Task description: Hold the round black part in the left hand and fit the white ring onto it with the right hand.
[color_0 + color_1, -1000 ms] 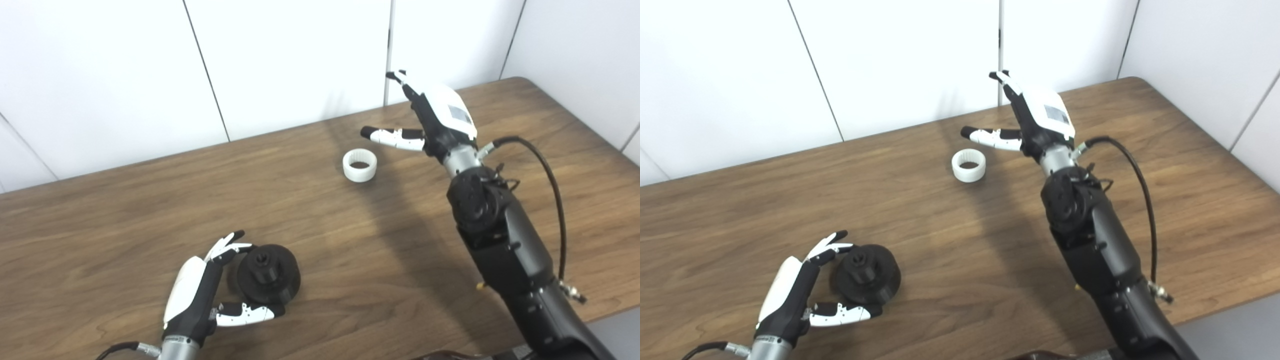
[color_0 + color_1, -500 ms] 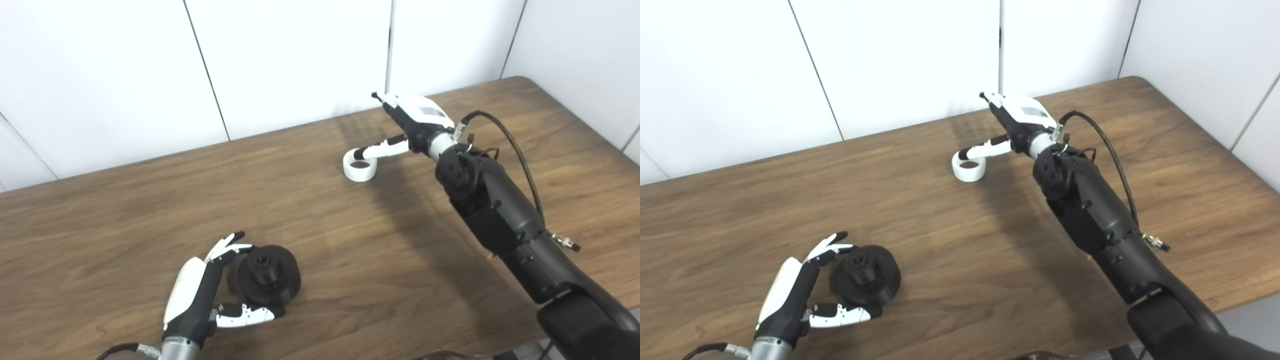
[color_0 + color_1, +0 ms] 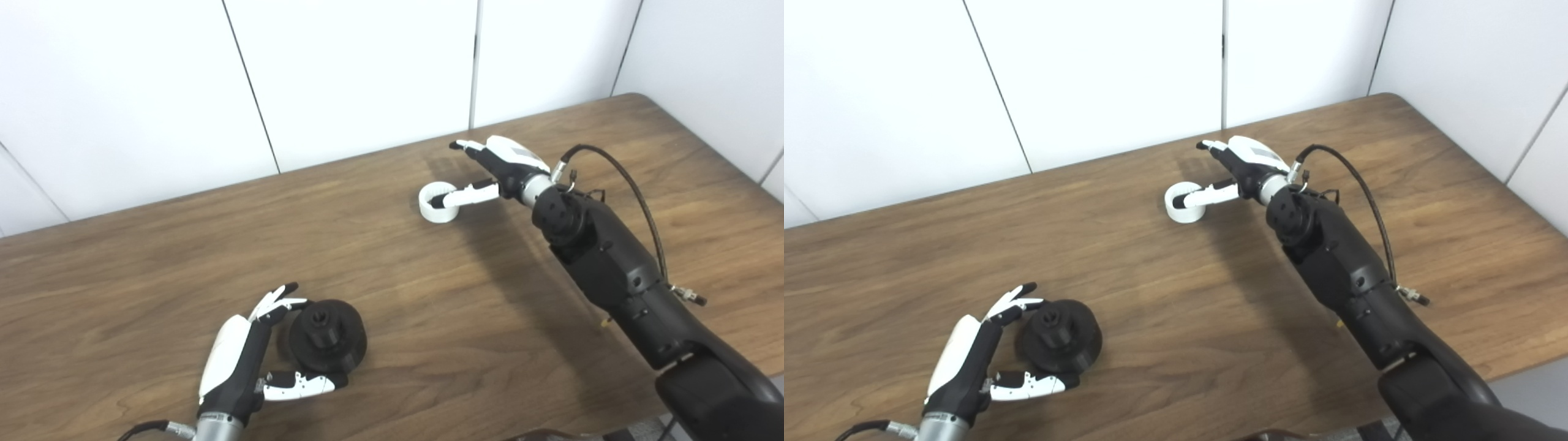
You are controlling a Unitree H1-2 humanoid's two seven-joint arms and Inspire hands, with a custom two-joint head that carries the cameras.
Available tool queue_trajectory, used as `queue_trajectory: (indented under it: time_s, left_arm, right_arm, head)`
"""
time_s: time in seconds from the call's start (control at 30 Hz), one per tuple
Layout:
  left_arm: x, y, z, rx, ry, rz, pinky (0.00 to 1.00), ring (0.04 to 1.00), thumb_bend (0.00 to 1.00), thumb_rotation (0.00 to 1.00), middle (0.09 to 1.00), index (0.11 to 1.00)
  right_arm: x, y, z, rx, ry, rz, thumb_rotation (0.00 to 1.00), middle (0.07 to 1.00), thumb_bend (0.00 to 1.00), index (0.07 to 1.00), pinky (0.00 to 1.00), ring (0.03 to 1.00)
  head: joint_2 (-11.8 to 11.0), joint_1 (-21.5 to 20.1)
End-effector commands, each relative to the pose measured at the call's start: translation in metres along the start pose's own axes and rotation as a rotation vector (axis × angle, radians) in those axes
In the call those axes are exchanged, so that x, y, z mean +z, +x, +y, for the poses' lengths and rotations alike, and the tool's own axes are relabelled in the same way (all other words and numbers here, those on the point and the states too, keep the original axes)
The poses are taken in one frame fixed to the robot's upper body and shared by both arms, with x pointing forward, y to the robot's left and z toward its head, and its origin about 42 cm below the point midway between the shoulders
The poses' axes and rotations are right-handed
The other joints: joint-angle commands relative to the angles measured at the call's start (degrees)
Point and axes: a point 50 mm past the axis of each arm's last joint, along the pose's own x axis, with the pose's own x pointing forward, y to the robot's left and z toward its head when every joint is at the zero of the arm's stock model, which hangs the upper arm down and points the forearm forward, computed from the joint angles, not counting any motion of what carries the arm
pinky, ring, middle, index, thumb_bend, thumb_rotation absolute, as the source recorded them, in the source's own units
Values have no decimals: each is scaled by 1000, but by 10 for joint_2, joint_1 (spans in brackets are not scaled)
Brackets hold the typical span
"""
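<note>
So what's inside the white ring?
The right hand has its thumb held over the white ring, its dark tip above the hole. The thumb covers most of the opening, so whatever is inside can't be seen. The ring sits on the table.

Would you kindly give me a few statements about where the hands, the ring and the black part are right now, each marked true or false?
1. The white ring rests on the table. True.
2. The right hand reaches over the ring with its thumb. True.
3. The round black part is lifted off the table. False: it rests there, between the left hand fingers and thumb.
4. The ring sits on the black part. False: they lie far apart.
</note>
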Motion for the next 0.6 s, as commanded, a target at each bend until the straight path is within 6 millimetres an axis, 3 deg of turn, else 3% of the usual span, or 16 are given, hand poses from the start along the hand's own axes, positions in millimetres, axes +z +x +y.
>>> queue_trajectory:
  time_s: [0.0, 0.57]
  left_arm:
    - [3, 1, 5, 1, 14, -11, 816, 956, 864, 265, 929, 650]
    - [4, 2, 3, -3, 10, -7, 847, 965, 858, 269, 935, 654]
  right_arm:
    - [14, 4, -18, -60, 2, -67, 686, 976, 1000, 938, 905, 982]
    - [12, -1, 10, 0, 23, -63, 658, 994, 1000, 870, 941, 996]
  head:
    - [1, 0]
    - [6, 10]
